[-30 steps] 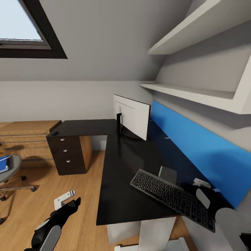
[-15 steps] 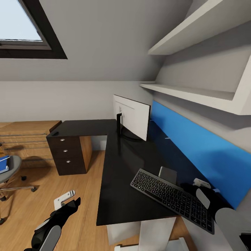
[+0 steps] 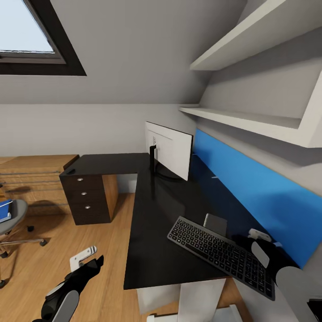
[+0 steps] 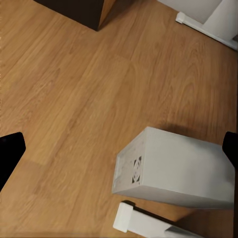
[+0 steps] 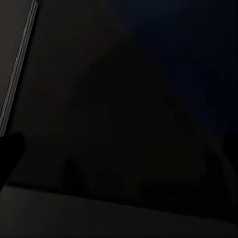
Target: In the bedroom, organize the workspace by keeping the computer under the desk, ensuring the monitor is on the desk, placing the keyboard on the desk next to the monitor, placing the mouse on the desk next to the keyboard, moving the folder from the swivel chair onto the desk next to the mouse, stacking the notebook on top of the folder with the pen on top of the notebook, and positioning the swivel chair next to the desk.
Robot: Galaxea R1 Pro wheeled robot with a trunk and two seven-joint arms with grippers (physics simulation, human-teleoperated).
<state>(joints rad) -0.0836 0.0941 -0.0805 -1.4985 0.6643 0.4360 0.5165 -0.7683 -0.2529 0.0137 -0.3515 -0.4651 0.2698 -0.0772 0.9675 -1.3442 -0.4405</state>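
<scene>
Left gripper (image 3: 89, 258): hangs low over the wood floor (image 3: 36, 264), off the desk's near edge. Fingers spread wide with nothing between them; in the left wrist view the two dark tips sit at opposite edges of the picture.
Computer (image 4: 173, 168): pale grey box lying on the floor right under that gripper, vent side facing the camera. A white desk foot (image 4: 144, 224) sits just beside it, so it's down by the desk legs. Can't say for sure how far under the top it is.
Right gripper (image 3: 264, 243): down on the desk's right end, just past the keyboard's far corner. Honestly can't tell if it's open or closed, the right wrist view is basically all dark.
Keyboard (image 3: 223, 255): dark, flat on the desk (image 3: 152, 250), angled, its near right end hanging past the desk's front edge.
Small grey block (image 3: 215, 223): stands right behind the keyboard, no idea what it is.
Monitor (image 3: 169, 150): upright further back on the desk, white back toward us, well apart from the keyboard.
Swivel chair (image 3: 11, 223): off to the far left on the floor, well apart from the desk.
Folder (image 3: 5, 210): blue, on the chair seat.
Drawer unit (image 3: 87, 197): dark, under the desk's far wing.
</scene>
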